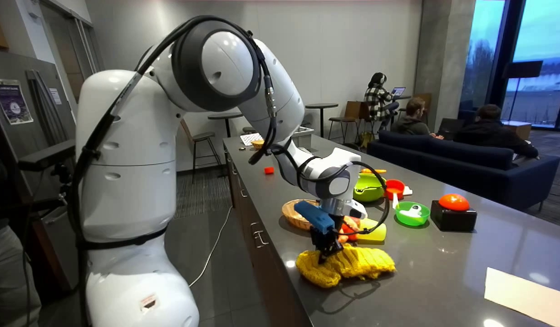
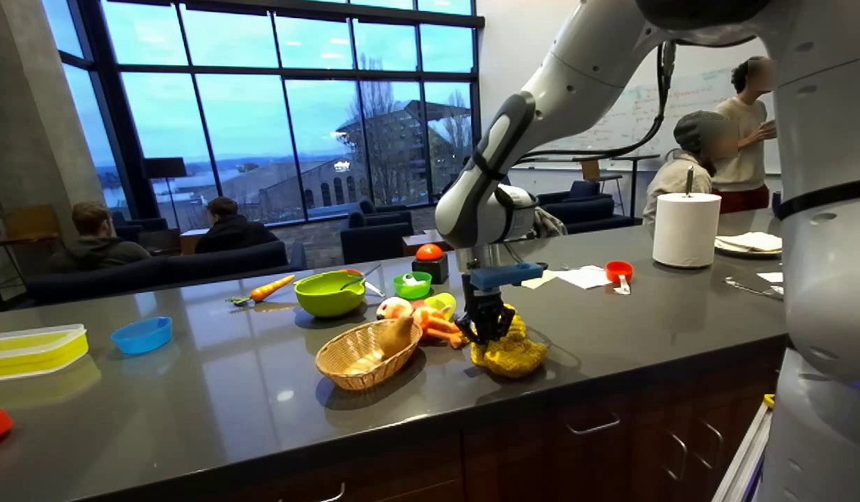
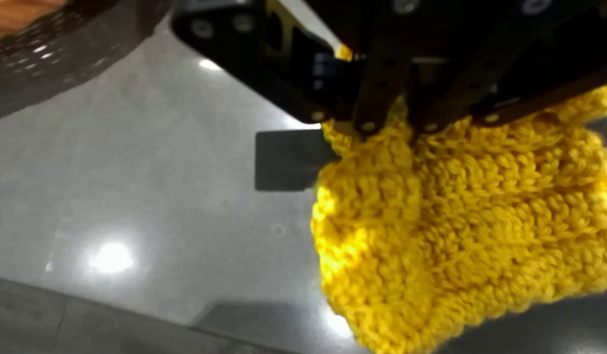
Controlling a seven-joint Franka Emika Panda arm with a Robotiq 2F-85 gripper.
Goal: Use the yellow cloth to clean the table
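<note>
The yellow cloth (image 1: 364, 262) is a thick knitted piece lying bunched on the grey table (image 1: 425, 295), near its edge. It also shows in an exterior view (image 2: 511, 355) and fills the lower right of the wrist view (image 3: 470, 226). My gripper (image 1: 324, 259) points down into the cloth; it also shows in an exterior view (image 2: 487, 339). In the wrist view the gripper (image 3: 389, 133) comes from the top, with a fold of cloth pinched between its fingers. The fingertips themselves are sunk in the cloth and hidden.
A wicker basket (image 2: 364, 355) with a pear-like item stands close beside the gripper. A plush toy (image 2: 433, 324), a green bowl (image 2: 329, 293), a small green bowl (image 1: 412, 214) and a red button on a black box (image 1: 453, 213) stand behind. Paper (image 1: 527, 295) lies on the table.
</note>
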